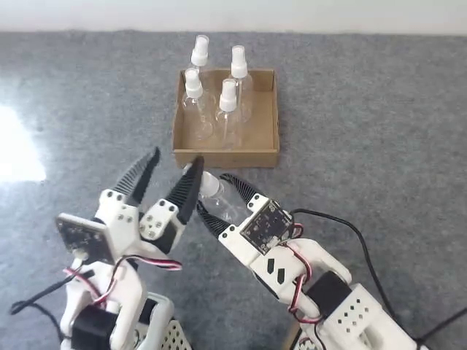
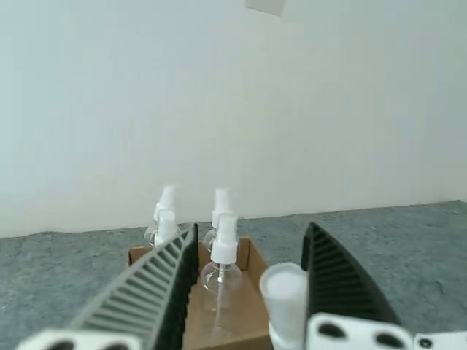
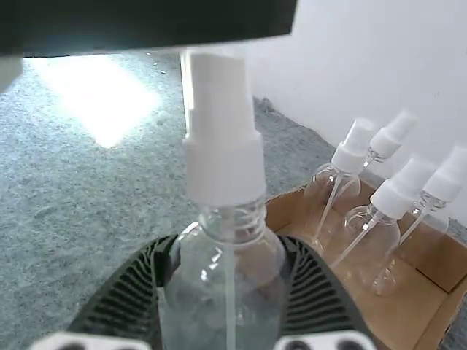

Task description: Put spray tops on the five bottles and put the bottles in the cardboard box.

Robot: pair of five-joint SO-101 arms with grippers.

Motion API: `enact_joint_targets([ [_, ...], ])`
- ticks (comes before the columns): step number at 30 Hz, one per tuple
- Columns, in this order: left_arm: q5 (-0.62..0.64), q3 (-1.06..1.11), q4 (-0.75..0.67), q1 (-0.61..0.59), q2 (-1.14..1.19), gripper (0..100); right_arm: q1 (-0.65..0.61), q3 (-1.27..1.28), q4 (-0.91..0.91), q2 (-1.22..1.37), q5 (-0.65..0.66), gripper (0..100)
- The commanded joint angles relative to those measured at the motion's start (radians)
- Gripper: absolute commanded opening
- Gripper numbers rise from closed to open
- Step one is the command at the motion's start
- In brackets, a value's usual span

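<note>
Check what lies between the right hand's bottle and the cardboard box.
Only a strip of grey mat and a finger of the left pincer separate the bottle from the cardboard box, as the high view shows.

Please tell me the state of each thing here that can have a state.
Four bottles: upright in the cardboard box, tops on.
Fifth bottle: held, spray top on.
Right end effector: shut on it.
Left end effector: open.

From the right wrist, the bottle (image 3: 219, 292) runs off the lower edge — its base unseen. From above, a finger of the left pincer (image 1: 176, 157) covers part of its spray top (image 1: 209, 184), which is blurred in the left wrist view.
</note>
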Motion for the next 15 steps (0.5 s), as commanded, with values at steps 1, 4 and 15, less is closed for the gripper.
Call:
enact_joint_targets([
  [1, -0.017, -0.007, 0.014, 0.043, -0.005, 21, -0.001, -0.012, 0.004, -0.044, 0.009, 1.3],
  [4, -0.017, -0.013, 0.014, 0.044, -0.005, 21, -0.001, -0.012, 0.004, -0.044, 0.009, 1.3],
  [15, 0.0, -0.11, 0.078, -0.06, -0.011, 21, -0.001, -0.012, 0.004, -0.044, 0.009, 1.3],
])
